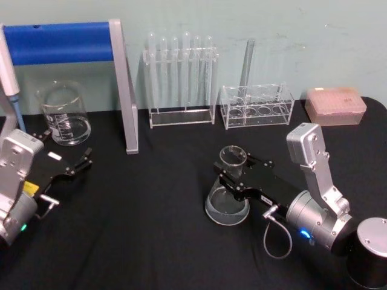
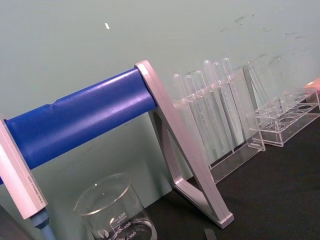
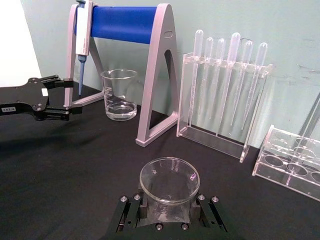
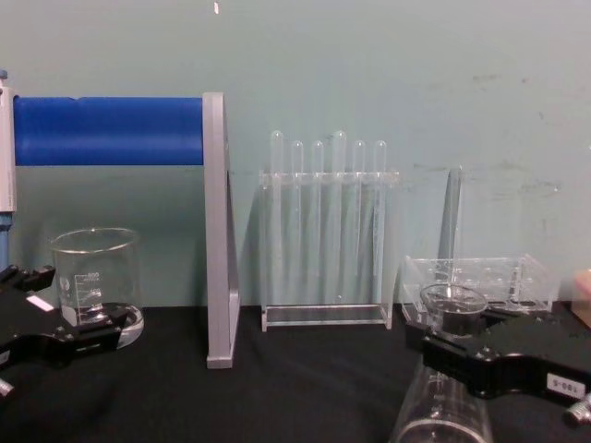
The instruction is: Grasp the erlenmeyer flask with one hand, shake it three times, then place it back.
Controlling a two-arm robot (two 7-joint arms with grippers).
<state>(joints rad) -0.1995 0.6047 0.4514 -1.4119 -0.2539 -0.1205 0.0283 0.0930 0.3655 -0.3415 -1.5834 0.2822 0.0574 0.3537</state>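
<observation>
The erlenmeyer flask [image 1: 227, 204] is clear glass with a wide base and stands upright at centre right on the black table. My right gripper [image 1: 236, 168] reaches in from the right and is shut on its neck just under the flared rim. In the right wrist view the flask's rim [image 3: 169, 180] sits between the two black fingers [image 3: 129, 212]. The chest view has the flask [image 4: 439, 406] low at the right with the right gripper [image 4: 452, 346] clamped across its neck. My left gripper [image 1: 68, 146] rests open at the left, close to the beaker, holding nothing.
A glass beaker [image 1: 65, 115] stands back left beside a blue-barred pipette stand [image 1: 66, 42] with a pipette [image 1: 9, 78] hanging on it. Behind the flask are a clear rack of thin tubes [image 1: 181, 78], a low acrylic rack [image 1: 257, 106] and a pink tip box [image 1: 335, 106].
</observation>
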